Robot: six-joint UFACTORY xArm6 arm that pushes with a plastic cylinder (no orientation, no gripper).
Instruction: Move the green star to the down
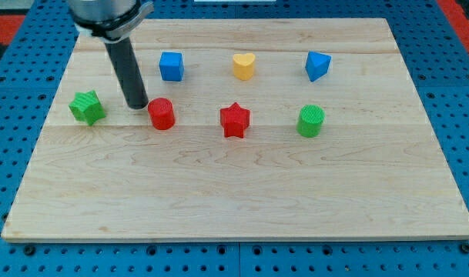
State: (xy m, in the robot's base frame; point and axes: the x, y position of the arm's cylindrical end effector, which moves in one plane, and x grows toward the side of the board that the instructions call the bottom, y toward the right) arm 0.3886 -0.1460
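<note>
On the worktop's [242, 192] upper left, my tip [137, 105] rests on the wood between the green star [87, 107] and the red cylinder [162, 114]: just beside the cylinder's left edge, and a little apart from the star. There is no pincer on this arm, so nothing opens, closes or is held; the dark rod can only shove. The star lies near the worktop's left edge, level with the tip, with bare wood below it towards the view's bottom.

Further out, in the same row, stand a red star [235, 119] and a green cylinder [311, 121]. Behind them, towards the view's top, sit a blue cube [171, 66], a yellow heart [244, 66] and a blue block [317, 66] of faceted shape.

Handling, as a judgement: the star looks small, rigid and light, and should slide readily on the smooth wood. Its points may make it turn if struck off-centre. Contact is best made on its far side, at the middle, pushing straight towards the view's bottom.
</note>
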